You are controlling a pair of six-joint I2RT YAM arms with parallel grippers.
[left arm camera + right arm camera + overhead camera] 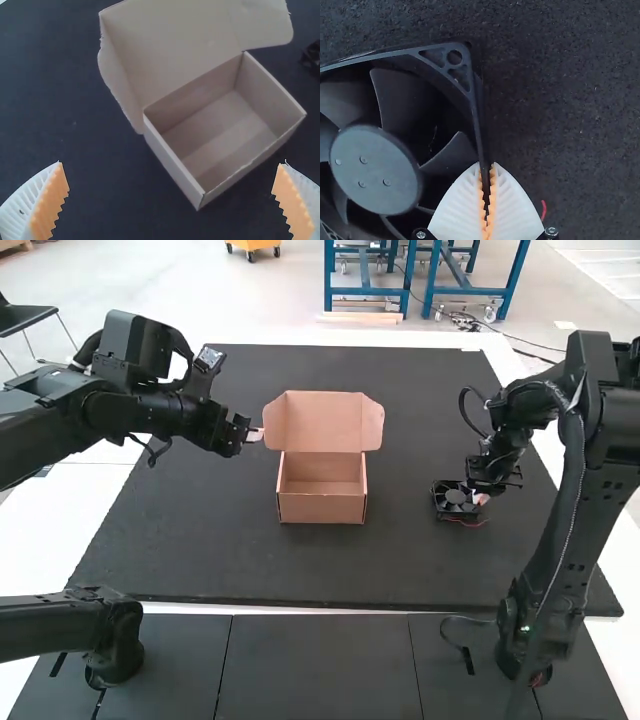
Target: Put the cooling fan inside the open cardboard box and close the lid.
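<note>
On mat (190, 530): one box (321, 508), one fan (453, 502)

1. A black mat (200, 540) is laid flat over the middle of the table; its finely grained surface is seen close up in the left wrist view (50, 75) and the right wrist view (560, 75).
2. A white table surface (45, 525) is exposed beside the mat's left edge.
3. Dark panels (320, 670) are set edge to edge along the near side, just in front of the mat, and are divided by narrow seams.
</note>
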